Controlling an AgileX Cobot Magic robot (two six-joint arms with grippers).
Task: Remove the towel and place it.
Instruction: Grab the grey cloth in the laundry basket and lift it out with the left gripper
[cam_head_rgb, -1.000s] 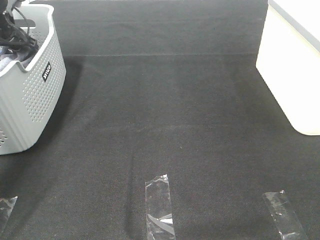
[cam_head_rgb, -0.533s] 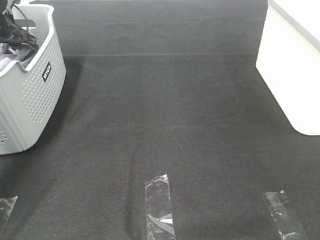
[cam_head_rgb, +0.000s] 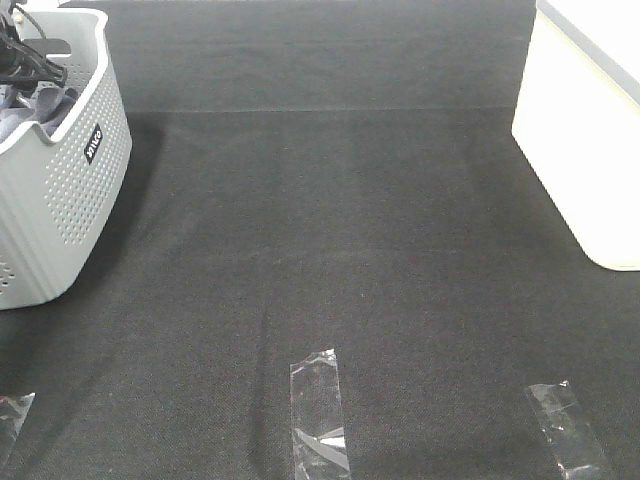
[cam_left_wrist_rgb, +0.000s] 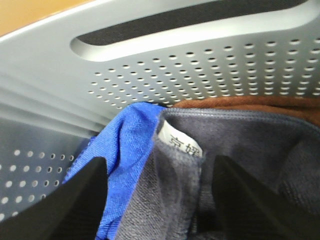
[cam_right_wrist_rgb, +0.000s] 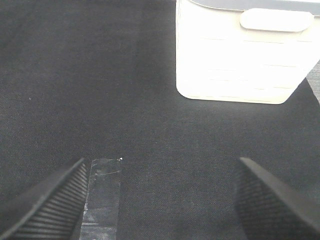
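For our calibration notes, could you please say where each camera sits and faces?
Exterior high: mounted above, looking down on the black mat, grey perforated plastic basket left, white rectangular box right; only dark cabling shows.
Left wrist: inside the basket, facing the greyish-lavender terry towel and bright blue cloth; partly closed left gripper shows.
Right wrist: above the mat, facing the box; open right gripper shows.
Shared: basket, exterior and left wrist; box, exterior and right wrist.

The right tool (cam_right_wrist_rgb: 161, 170) has black ribbed fingers (cam_right_wrist_rgb: 45, 205).
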